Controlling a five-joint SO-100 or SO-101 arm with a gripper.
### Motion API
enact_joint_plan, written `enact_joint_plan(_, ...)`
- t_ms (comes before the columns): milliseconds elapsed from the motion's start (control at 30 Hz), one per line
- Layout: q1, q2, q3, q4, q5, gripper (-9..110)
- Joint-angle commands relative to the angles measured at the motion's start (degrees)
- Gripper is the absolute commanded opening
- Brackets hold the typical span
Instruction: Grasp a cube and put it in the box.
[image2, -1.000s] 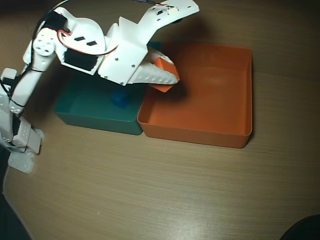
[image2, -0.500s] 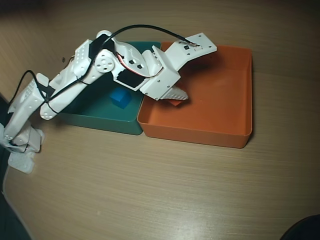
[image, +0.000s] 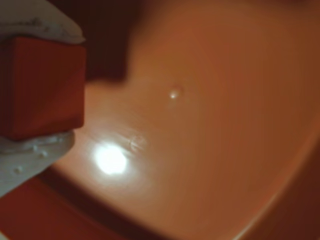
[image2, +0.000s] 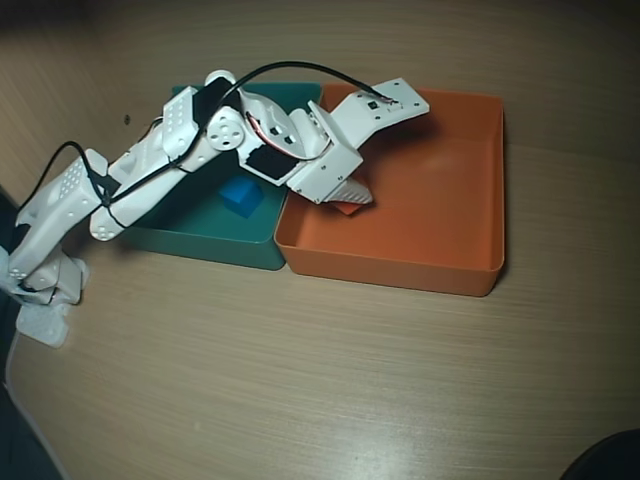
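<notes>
Overhead view shows what has changed over the last second: the arm (image2: 180, 165) has folded down and forward, and the gripper (image2: 350, 200), which a second ago carried the orange cube (image2: 347, 208) high over the seam between the two trays, has sunk inside the orange box (image2: 480, 190), near its left wall. The descent has nearly stopped; between half a second ago and now the gripper barely moves. That suggests the carry is done and only the release remains.

In the wrist view the jaws are closed on the cube (image: 42, 87), one white finger (image: 37, 22) pressed on its top face and the other (image: 30, 155) on its bottom face. The cube hangs just above the box floor (image: 200, 150); whether it already touches cannot be told.

A cube has no long axis. In the wrist view its near faces sit roughly square to the fingers; from overhead only a dark orange corner peeks out below the gripper, pointing toward the box's front wall.

The small blue cube (image2: 240, 196) lies untouched in the teal tray (image2: 200, 240) beside the box.
</notes>
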Motion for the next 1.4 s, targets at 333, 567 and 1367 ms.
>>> enact_joint_plan(333,0.35,2.29,-5.45,-0.35,0.35,36)
enact_joint_plan(567,0.35,2.64,-5.45,-0.35,0.26,38)
enact_joint_plan(1367,0.97,10.46,-5.45,-0.35,0.26,20)
